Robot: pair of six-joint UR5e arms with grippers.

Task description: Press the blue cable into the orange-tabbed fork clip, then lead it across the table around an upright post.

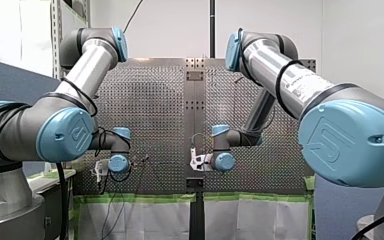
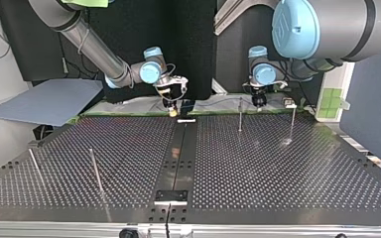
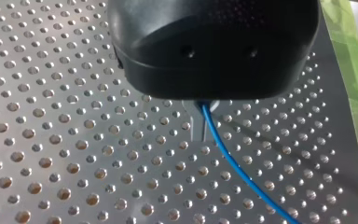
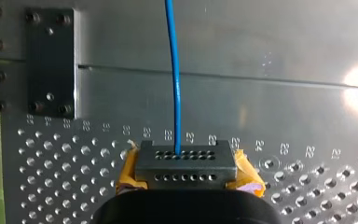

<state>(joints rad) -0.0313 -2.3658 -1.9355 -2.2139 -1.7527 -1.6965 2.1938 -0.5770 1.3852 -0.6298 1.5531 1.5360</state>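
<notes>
Pincer (image 3: 201, 119): black body over perforated table (image 3: 74, 154). Blue cable (image 3: 224, 156) emerges from beneath it, curving away across the table. Green tape (image 3: 354, 70) borders the table edge.

Over the table's (image 2: 278, 168) far edge in the top view, my right gripper (image 2: 173, 105) hung above the centre strip (image 2: 181, 148), with my left gripper (image 2: 258, 101) well to its right. One post (image 2: 240, 115) stood just left of my left gripper and a second post (image 2: 292, 124) stood further right. A third post (image 2: 95, 171) and a fourth post (image 2: 35, 166) stood at the near left. The cable (image 4: 174, 70) ran ahead from my right gripper across the strip.
</notes>
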